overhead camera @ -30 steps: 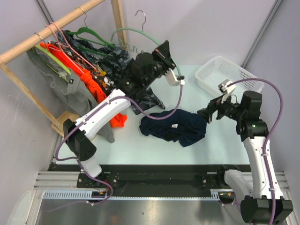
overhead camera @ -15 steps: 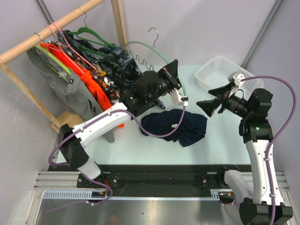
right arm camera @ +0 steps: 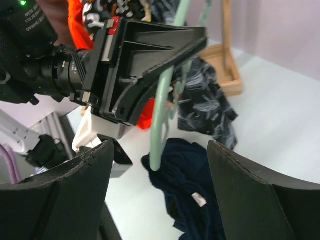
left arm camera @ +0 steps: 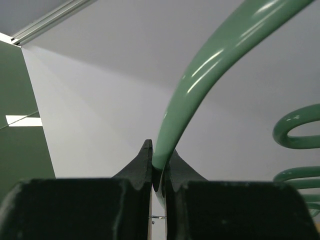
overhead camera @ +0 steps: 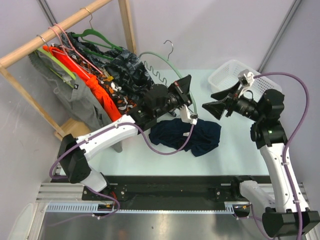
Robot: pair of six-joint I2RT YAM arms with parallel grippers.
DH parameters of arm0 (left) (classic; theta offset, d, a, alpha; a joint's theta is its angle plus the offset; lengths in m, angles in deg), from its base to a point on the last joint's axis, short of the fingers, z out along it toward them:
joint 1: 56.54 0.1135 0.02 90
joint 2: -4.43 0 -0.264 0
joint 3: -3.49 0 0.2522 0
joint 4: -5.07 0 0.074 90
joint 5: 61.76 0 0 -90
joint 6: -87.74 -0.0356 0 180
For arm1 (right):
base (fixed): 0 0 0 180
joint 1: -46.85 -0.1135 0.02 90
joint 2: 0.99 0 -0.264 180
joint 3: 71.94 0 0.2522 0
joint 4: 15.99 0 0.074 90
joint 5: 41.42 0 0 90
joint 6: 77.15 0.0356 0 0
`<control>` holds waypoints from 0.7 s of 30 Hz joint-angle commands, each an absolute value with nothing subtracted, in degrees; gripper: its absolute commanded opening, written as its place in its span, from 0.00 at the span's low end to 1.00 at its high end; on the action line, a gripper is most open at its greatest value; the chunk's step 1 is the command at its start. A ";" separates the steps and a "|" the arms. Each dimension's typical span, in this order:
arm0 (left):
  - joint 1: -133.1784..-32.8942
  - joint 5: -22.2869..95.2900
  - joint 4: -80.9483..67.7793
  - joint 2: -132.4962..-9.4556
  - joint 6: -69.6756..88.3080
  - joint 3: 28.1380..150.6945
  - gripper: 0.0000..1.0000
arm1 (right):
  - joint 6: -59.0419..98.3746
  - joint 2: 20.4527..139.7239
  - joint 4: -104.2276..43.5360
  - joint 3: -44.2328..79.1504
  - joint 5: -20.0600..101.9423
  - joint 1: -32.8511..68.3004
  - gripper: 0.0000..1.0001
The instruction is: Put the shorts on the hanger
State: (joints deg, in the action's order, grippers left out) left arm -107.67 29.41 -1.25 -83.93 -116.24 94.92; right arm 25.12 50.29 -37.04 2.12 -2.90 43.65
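The wooden rack (overhead camera: 55, 33), well off to the left of both grippers, carried the spare garments, which kept them clear of the work. The table (overhead camera: 145, 157) lay below the grippers. The shorts (overhead camera: 202, 136) lay in a crumpled heap on it, directly beneath the left gripper (overhead camera: 186, 91) and below and just ahead of the right gripper (overhead camera: 209, 101). They were not yet on anything, so the hanging proper looked hardly begun. The hanger (overhead camera: 176, 67) was raised off the table above the shorts, with its hook uppermost and its wavy bar on the side away from the right gripper. This probably presented its free end for threading through the cloth. The left gripper was clenched on one sloping arm of the hanger, and its wrist view showed the tips pinched tight on the green rod (left arm camera: 200, 70). The right gripper (right arm camera: 160, 150) was spread wide, its fingertips still a little short of that same arm. This looked like an approach to share or take over the hold. The white basket (overhead camera: 235, 76) sat behind the right gripper, out of the way. Counted: one rack, two arms, one pair of shorts, one pale hanger, one basket, two grippers, and one white label (right arm camera: 199, 201) on the shorts.
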 commanded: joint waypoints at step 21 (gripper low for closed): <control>-109.97 31.14 3.09 -83.99 -151.33 94.86 0.02 | 16.64 58.68 -40.82 7.13 6.48 32.00 0.62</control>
